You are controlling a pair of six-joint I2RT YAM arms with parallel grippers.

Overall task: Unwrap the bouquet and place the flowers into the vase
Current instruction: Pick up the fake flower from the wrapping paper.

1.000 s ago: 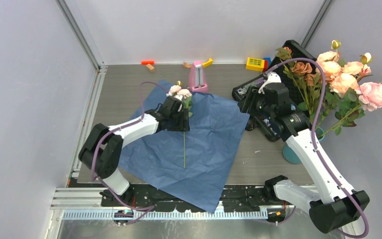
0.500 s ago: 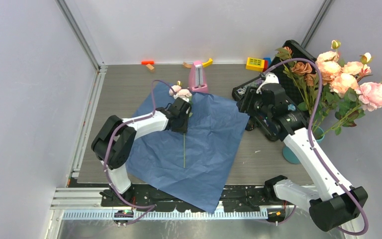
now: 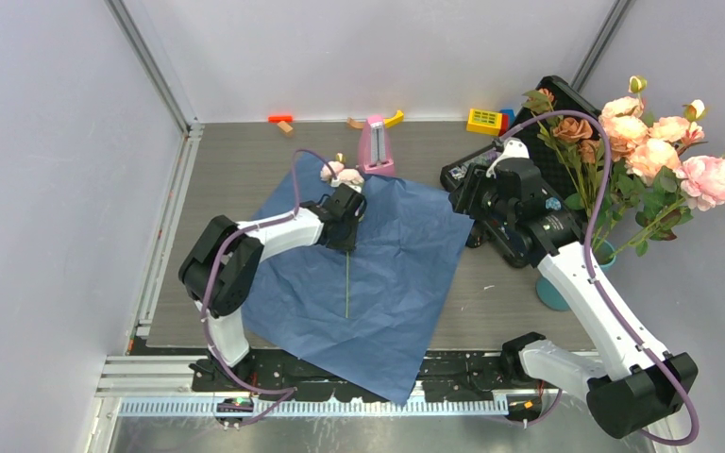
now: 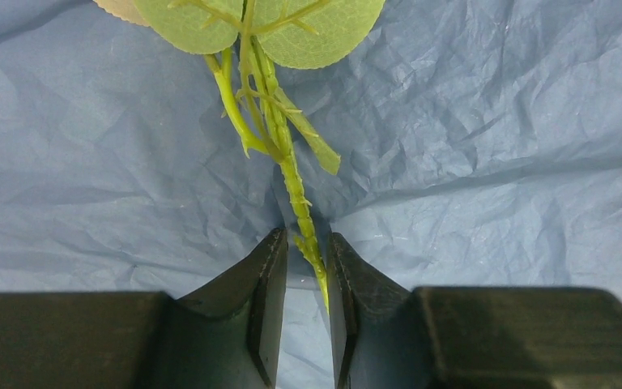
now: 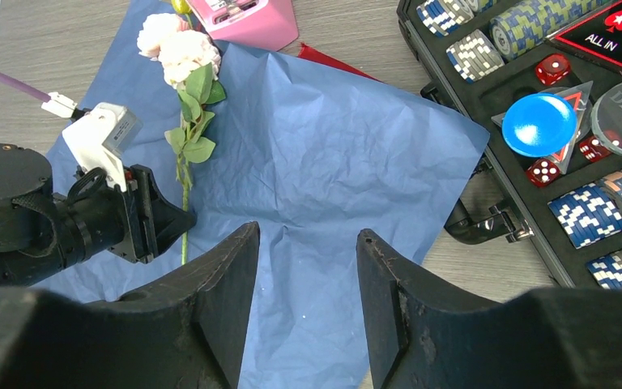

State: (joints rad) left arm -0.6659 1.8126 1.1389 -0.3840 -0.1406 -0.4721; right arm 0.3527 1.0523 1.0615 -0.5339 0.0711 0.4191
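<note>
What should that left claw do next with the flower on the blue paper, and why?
Probably close the left gripper fully. The rose stem sits between its jaws with a gap beside it, so it isn't pinched yet; only a firm grip would carry the stem off the blue paper toward the vase.

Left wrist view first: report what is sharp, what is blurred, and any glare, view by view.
Left wrist: stem and creased blue paper sharp, left fingers dark. Right wrist: right fingers dark, poker chips crisp. Top external: even light, no glare.
</note>
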